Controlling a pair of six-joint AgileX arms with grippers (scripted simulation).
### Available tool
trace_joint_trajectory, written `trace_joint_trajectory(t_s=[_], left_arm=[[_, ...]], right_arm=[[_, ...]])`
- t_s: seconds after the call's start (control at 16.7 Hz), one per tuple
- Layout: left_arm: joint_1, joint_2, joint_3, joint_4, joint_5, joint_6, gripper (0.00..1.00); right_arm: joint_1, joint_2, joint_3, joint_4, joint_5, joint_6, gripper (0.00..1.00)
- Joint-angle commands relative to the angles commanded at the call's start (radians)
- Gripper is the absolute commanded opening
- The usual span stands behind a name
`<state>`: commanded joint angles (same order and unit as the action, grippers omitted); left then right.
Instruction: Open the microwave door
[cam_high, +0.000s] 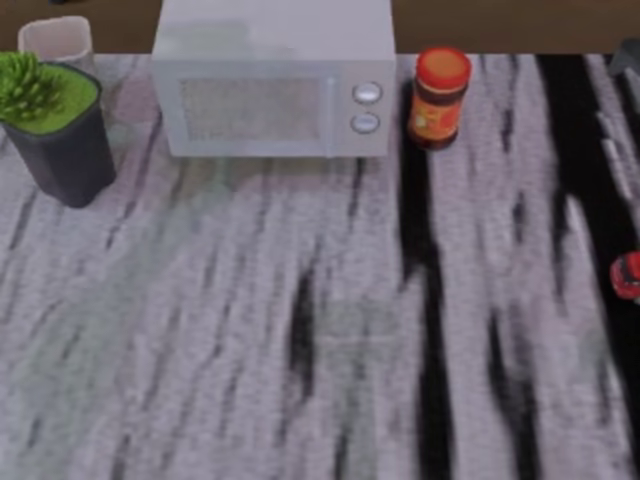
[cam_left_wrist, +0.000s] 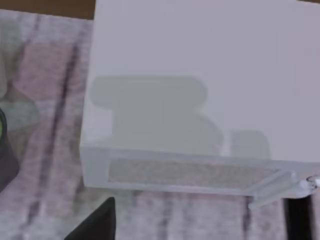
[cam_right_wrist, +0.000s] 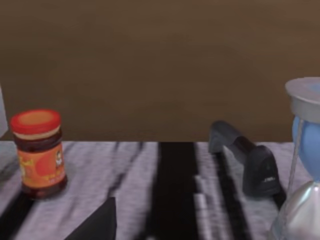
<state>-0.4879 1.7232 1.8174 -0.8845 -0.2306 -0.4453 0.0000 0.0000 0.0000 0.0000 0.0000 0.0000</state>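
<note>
The microwave (cam_high: 274, 75) stands at the back of the table, left of centre, with two silver knobs (cam_high: 367, 107) on its right panel. The microwave door (cam_high: 250, 110), with its speckled window, looks flush with the front in the top view. Neither arm shows in the top view. The left wrist view looks down on the microwave's top (cam_left_wrist: 210, 75), where a grey shadow lies, and on the door window (cam_left_wrist: 190, 172). A dark part of my left gripper (cam_left_wrist: 97, 225) shows at that view's edge, apart from the oven. My right gripper (cam_right_wrist: 97, 225) faces the table's back right.
An orange-lidded jar (cam_high: 440, 97) (cam_right_wrist: 39, 152) stands just right of the microwave. A potted plant (cam_high: 55, 120) and a white cup (cam_high: 57, 38) are at the back left. A black handheld device (cam_right_wrist: 247, 162) and a blue-and-silver hourglass (cam_right_wrist: 305, 165) are at the right.
</note>
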Motion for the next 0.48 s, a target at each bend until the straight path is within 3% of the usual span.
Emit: trace_joint_trajectory(t_s=[0.48], left_arm=[[-0.145, 0.528, 0.502, -0.288, -0.073, -0.128, 1.0]], right_arm=[[0.0, 0.0, 0.0, 0.0, 0.0, 0.0, 1.0]])
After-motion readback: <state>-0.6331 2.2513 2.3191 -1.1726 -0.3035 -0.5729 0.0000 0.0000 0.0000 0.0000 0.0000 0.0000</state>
